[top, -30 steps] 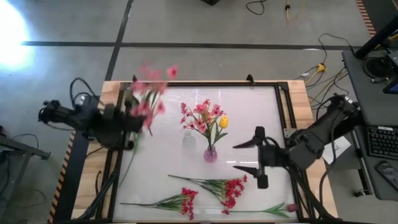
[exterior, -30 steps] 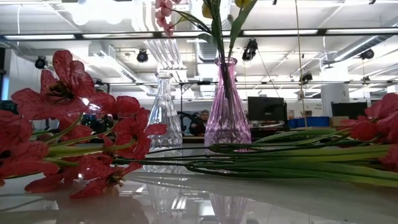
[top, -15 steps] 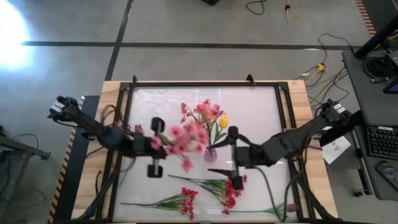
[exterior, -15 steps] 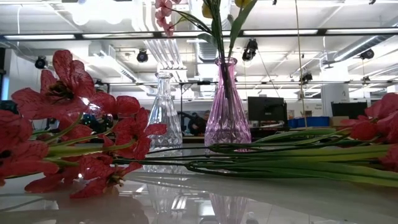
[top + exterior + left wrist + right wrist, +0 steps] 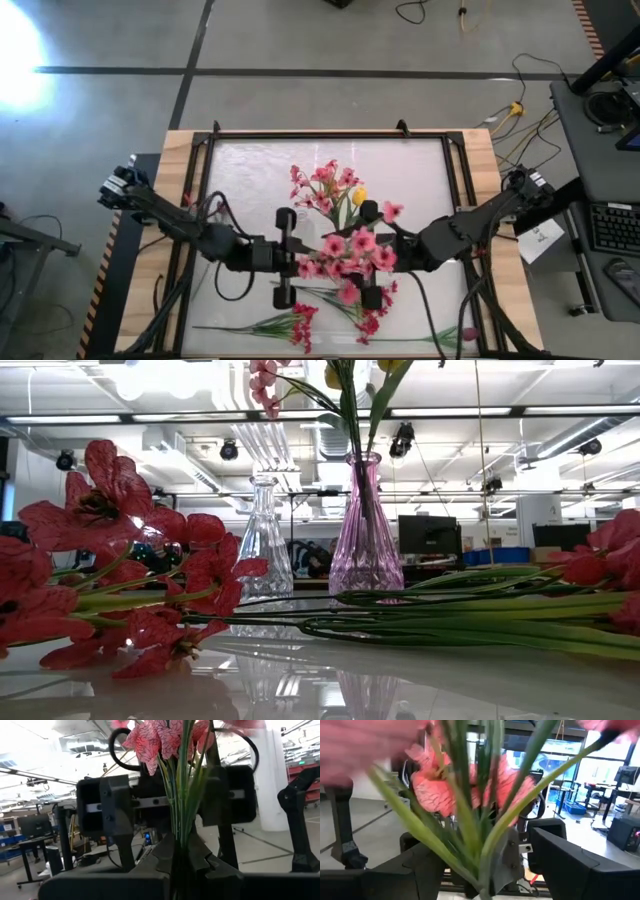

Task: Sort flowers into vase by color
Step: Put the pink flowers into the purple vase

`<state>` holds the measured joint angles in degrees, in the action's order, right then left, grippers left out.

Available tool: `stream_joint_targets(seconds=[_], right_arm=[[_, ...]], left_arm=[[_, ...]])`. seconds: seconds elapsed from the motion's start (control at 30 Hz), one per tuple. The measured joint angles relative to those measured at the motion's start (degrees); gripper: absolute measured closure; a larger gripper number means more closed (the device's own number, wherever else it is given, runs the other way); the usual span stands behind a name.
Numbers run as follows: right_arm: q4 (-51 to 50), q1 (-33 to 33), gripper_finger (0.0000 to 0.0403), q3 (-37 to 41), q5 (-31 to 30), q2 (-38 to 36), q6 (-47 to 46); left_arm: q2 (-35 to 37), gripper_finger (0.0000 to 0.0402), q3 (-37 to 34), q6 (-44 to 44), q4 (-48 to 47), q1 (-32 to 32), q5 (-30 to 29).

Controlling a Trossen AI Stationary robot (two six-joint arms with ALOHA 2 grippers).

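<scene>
**Pinks, reds and greens on a white table**

The spray of artificial pink blossoms on thin green stems (image 5: pixel 345 250) shows bright pink petals with darker veining in the left wrist view. The small tinted pink glass vase (image 5: pixel 364 525) holds more pink blossoms and one yellow tulip-shaped flower (image 5: pixel 359 195). Beside it stands the clear colourless glass vase (image 5: pixel 263 540). The dark-red flower sprays with green leaves (image 5: pixel 330 310) lie on the glossy white tabletop (image 5: pixel 410 170), which is framed in black and edged with pale wood. Both arms are black.
</scene>
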<state>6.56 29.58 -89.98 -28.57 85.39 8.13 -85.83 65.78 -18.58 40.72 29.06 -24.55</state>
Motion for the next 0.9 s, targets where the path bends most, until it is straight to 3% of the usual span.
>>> stream_joint_targets(seconds=[0.3,0.53,0.7,0.9], right_arm=[[-0.23,-0.38,0.0222,-0.17,-0.01,0.02,-0.93],[-1.42,-0.63,0.0363,-0.26,-0.08,-0.11,-0.03],[-7.67,-0.15,0.0389,-0.47,-2.00,-3.62,-0.76],[-19.35,0.70,0.0390,1.73,-8.25,-10.12,-8.57]], left_arm=[[-1.15,0.0400,1.16,-0.25,0.18,-0.37,-0.62],[0.17,0.0330,1.09,-0.25,-3.55,-0.27,-3.33],[5.27,0.0254,1.00,3.86,-20.42,2.22,-11.74],[10.89,0.0204,-0.30,19.66,-41.60,5.33,-12.46]])
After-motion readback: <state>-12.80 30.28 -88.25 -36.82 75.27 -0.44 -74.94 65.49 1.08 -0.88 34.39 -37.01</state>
